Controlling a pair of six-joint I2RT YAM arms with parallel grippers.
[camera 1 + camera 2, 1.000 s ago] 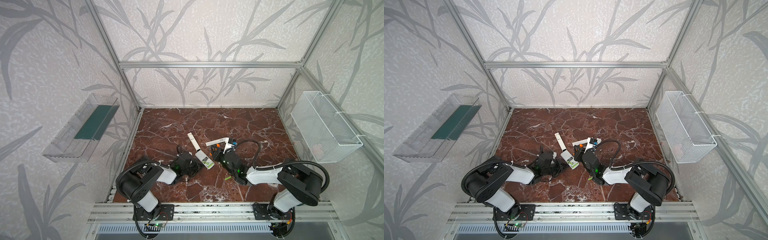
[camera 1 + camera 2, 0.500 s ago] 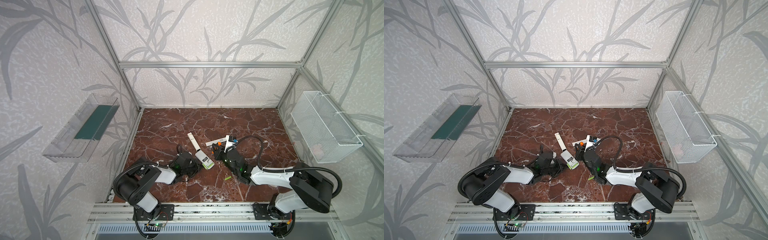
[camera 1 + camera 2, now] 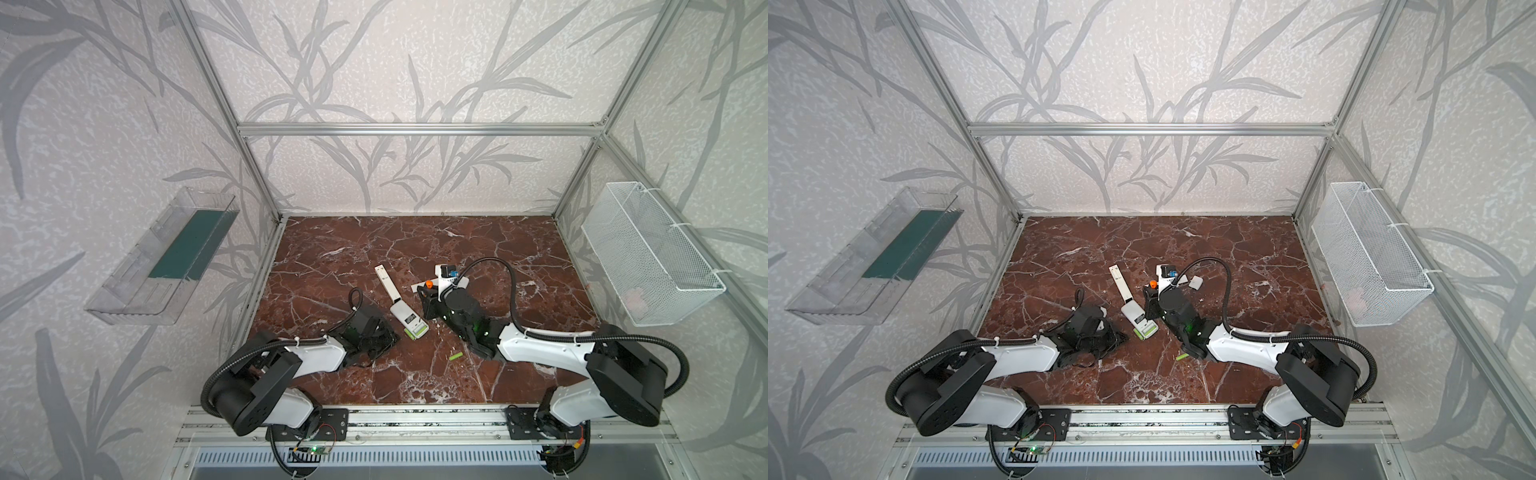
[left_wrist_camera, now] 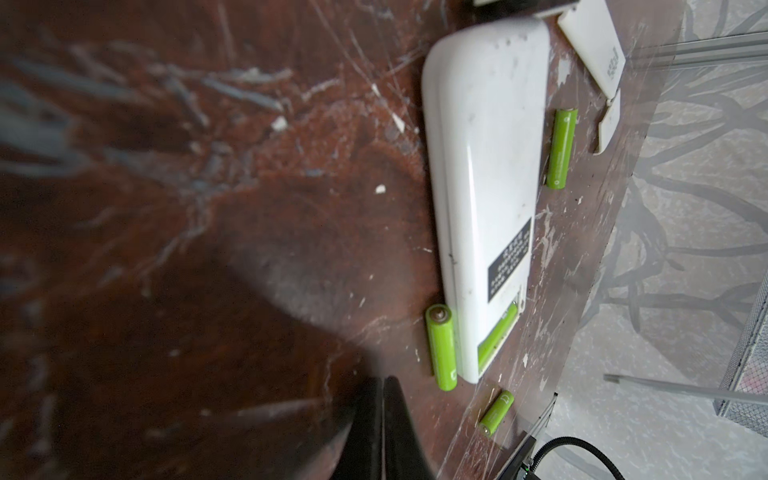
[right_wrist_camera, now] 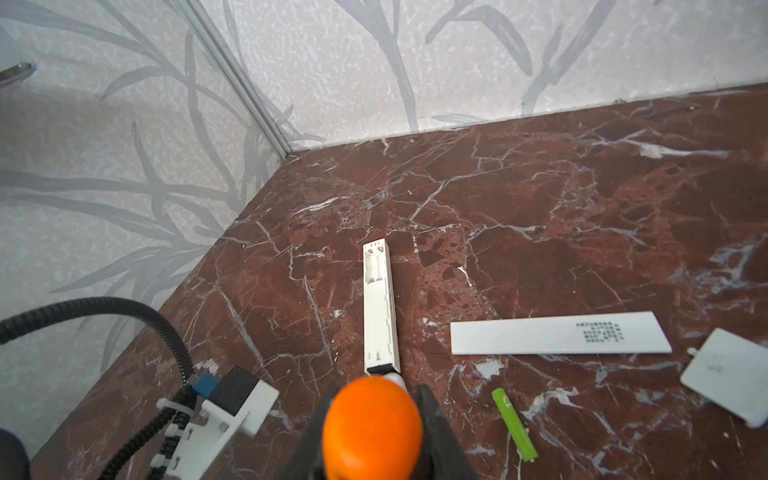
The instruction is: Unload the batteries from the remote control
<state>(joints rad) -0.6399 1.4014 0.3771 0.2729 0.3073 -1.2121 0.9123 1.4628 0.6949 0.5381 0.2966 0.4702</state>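
Marble floor [image 3: 415, 249] lies open toward the back wall [image 3: 415, 174]; the left gripper [image 4: 382, 384] is pressed closed, empty (near a battery [image 4: 441, 349]). The right gripper [image 5: 376, 395] clamps the orange-knobbed tool [image 5: 372, 432].

The tabletop [image 3: 374, 257] looks like polished red-brown marble, glossy, with white veins. The wide remote control [image 4: 482, 166] is smooth white plastic, scuffed and speckled. The batteries [image 4: 441, 349] wear a satin lime-green wrap with a dull metal cap. The orange-handled tool [image 5: 372, 428] has a smooth, softly shiny knob. At three o'clock hangs a wire-mesh basket [image 3: 648, 257], painted white; at nine o'clock, a clear plastic tray [image 3: 137, 286].
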